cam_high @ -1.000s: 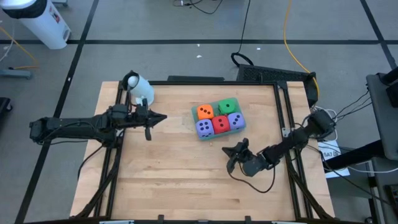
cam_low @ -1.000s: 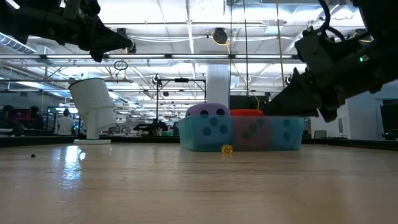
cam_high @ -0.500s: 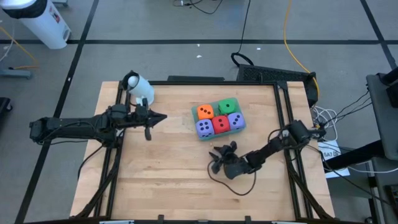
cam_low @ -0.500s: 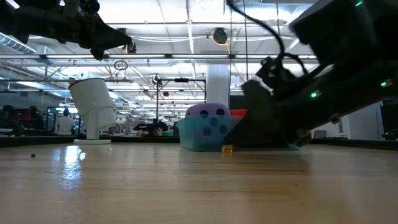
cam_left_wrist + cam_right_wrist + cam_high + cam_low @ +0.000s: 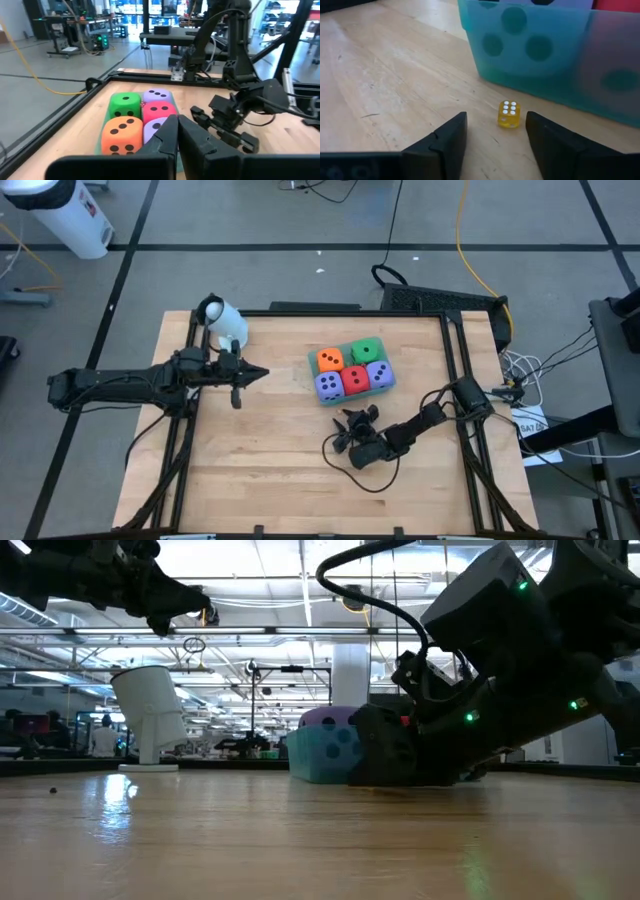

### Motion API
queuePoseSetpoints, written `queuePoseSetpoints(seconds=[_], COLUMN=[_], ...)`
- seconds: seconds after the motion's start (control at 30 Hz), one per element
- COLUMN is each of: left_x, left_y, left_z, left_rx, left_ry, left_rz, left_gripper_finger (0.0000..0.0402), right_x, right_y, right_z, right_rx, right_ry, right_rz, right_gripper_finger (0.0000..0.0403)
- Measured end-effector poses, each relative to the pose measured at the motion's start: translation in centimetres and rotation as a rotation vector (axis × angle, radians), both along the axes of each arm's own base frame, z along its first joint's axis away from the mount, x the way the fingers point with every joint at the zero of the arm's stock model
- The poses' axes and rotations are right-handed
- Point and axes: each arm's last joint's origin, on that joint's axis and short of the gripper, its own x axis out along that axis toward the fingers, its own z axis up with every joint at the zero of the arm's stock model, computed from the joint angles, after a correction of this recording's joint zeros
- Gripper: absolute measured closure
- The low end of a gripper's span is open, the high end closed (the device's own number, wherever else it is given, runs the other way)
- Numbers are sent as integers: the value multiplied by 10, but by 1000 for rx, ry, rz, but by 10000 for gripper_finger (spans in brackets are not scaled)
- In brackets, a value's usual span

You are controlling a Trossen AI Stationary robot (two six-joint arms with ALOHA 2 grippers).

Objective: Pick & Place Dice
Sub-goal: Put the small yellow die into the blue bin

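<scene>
Five foam dice sit packed in a teal tray (image 5: 312, 384): orange (image 5: 330, 360), green (image 5: 367, 350), red (image 5: 355, 379) and two purple (image 5: 327, 385), (image 5: 380, 373). A tiny yellow die (image 5: 509, 114) lies on the wood just in front of the tray's wall (image 5: 545, 55). My right gripper (image 5: 347, 426) is low over the table, open, its fingers (image 5: 447, 137) standing either side of the yellow die and a little short of it. My left gripper (image 5: 250, 372) hovers shut, high above the table's left half (image 5: 195, 612), and looks at the tray from a distance (image 5: 177, 132).
A white cylindrical device (image 5: 222, 320) stands near the table's far left corner. A black cable loops beside my right arm (image 5: 345, 458). Bare wood stretches across the near half of the table (image 5: 270, 470). The right arm's body hides most of the tray in the low view (image 5: 470, 710).
My right gripper has travelled toward the table's left edge and down, ending low by the tray's near side, with the arm stretching out behind it. It now hides the small yellow die in the low view. The dice and tray have stayed put.
</scene>
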Motion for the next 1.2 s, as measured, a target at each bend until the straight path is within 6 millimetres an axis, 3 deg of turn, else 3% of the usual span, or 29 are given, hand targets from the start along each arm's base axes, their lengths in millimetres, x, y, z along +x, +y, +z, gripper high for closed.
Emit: queuePoseSetpoints(seconds=[0.4, 0.67, 0.87, 1.0, 1.2], left_x=[0, 0, 0, 0, 0], left_y=[-1, -1, -1, -1, -1], left_z=[0, 0, 0, 0, -2], left_rx=[-33, -37, -48, -51, -54], left_ry=[-2, -3, -3, -3, 15], left_rz=[-25, -25, -25, -26, -25], left_gripper_finger=[398, 380, 391, 398, 379], right_x=[-3, -2, -1, -3, -3], right_y=[-2, -8, -9, -4, 15], right_z=[-11, -12, -12, -12, 3], right_rx=[-77, -84, -71, -73, -136], right_ry=[44, 58, 68, 80, 128], right_rz=[-27, -35, -23, 5, 174], right_gripper_finger=[235, 257, 304, 360, 363])
